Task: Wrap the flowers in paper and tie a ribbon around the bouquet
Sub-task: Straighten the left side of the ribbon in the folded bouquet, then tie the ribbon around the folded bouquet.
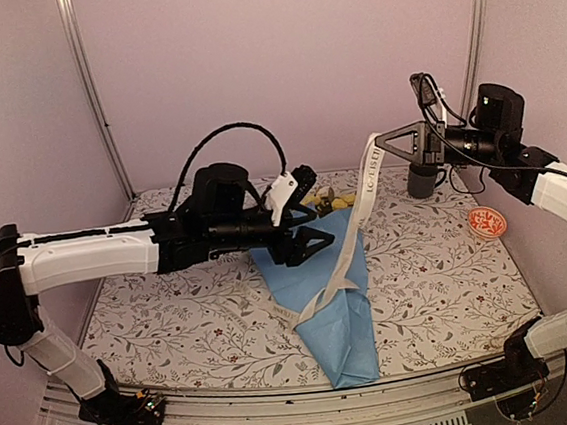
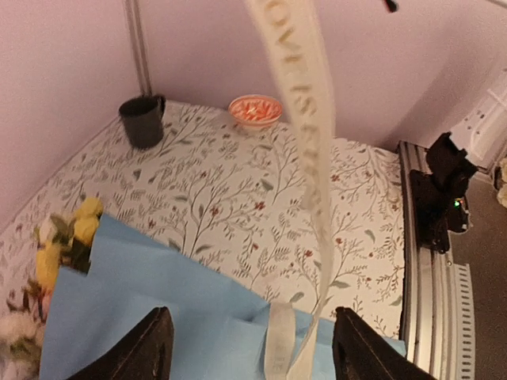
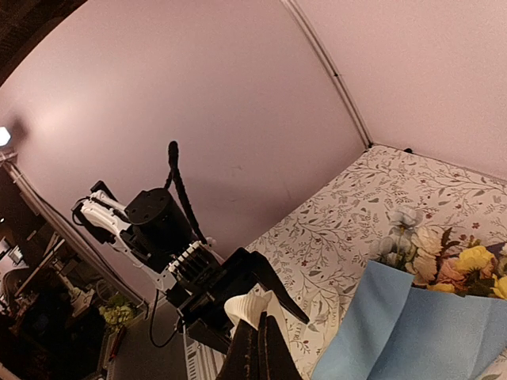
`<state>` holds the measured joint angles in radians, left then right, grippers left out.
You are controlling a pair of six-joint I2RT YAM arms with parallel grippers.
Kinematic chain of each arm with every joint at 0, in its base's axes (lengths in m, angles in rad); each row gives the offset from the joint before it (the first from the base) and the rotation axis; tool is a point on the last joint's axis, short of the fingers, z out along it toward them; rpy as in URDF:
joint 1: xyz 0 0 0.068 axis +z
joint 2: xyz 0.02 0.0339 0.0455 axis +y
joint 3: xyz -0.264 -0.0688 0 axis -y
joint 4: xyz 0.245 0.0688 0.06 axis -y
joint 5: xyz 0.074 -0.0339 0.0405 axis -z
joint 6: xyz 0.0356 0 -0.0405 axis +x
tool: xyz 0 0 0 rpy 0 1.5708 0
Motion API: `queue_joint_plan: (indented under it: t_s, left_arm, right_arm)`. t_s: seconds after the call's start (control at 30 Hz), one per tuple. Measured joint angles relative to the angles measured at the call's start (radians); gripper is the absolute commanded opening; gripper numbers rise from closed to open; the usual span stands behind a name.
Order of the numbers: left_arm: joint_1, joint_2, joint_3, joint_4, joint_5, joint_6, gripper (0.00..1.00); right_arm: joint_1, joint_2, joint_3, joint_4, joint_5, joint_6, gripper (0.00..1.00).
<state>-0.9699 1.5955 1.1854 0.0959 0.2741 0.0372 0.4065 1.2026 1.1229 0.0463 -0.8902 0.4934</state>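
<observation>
Bouquet (image 1: 338, 308) lies mid-table in the top view, tip toward the near edge, flowers (image 1: 328, 202) at the far end. The ribbon (image 1: 363, 205) climbs from it to the right gripper (image 1: 379, 143), clenched on its upper end. The left gripper (image 1: 318, 207) hangs over the bouquet's left side, released. In the left wrist view, the ribbon slants up between parted fingers (image 2: 142, 352); a dark cup (image 2: 142, 120) and an orange dish (image 2: 255, 110) sit far off. In the right wrist view, closed fingertips (image 3: 265, 356) pinch the ribbon's end.

Plain pale lilac walls (image 1: 279, 62) enclose three sides, joined by slim metal corner posts (image 1: 93, 100). The worktop (image 1: 441, 278) wears a white cloth printed with leafy sprigs. Soft, even light.
</observation>
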Motion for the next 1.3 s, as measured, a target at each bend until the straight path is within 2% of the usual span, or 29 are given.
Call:
queue_joint_plan:
  t_s: [0.07,0.2,0.33,0.47,0.57,0.7,0.77,0.8,0.83,1.03,1.3]
  left_arm:
    - [0.031,-0.025,-0.012,-0.101,-0.076,-0.07,0.71]
    - [0.184,-0.12,-0.141,-0.269,-0.219,-0.23,0.82]
    - [0.342,-0.185,-0.317,-0.399,-0.317,-0.36,0.83]
    - [0.384,-0.154,-0.399,-0.47,-0.332,-0.413,0.81]
    - [0.384,-0.088,-0.403,-0.475,-0.296,-0.419,0.73]
    - [0.381,-0.006,-0.405,-0.464,-0.249,-0.415,0.41]
    - [0.381,0.003,-0.407,-0.44,-0.224,-0.406,0.2]
    - [0.381,0.007,-0.408,-0.427,-0.219,-0.407,0.05]
    - [0.381,0.013,-0.408,-0.415,-0.209,-0.404,0.0]
    - [0.381,0.04,-0.409,-0.343,-0.188,-0.386,0.0]
    - [0.385,0.029,-0.396,-0.309,-0.286,-0.362,0.0]
  right_arm:
    - [-0.027,-0.01,-0.019,-0.029,0.03,-0.013,0.0]
    - [-0.035,-0.01,-0.061,-0.072,0.059,-0.043,0.0]
    - [-0.035,0.009,-0.077,-0.101,0.067,-0.068,0.0]
    - [-0.036,0.028,-0.077,-0.111,0.068,-0.085,0.0]
    - [-0.036,0.031,-0.077,-0.114,0.069,-0.092,0.0]
    - [-0.041,0.031,-0.077,-0.116,0.07,-0.095,0.0]
    - [-0.043,0.031,-0.077,-0.117,0.074,-0.095,0.0]
    - [-0.045,0.032,-0.077,-0.119,0.077,-0.095,0.0]
    - [-0.048,0.033,-0.076,-0.121,0.081,-0.095,0.0]
    - [-0.058,0.076,-0.047,-0.141,0.127,-0.095,0.0]
    - [-0.142,0.231,0.089,-0.159,0.222,-0.095,0.0]
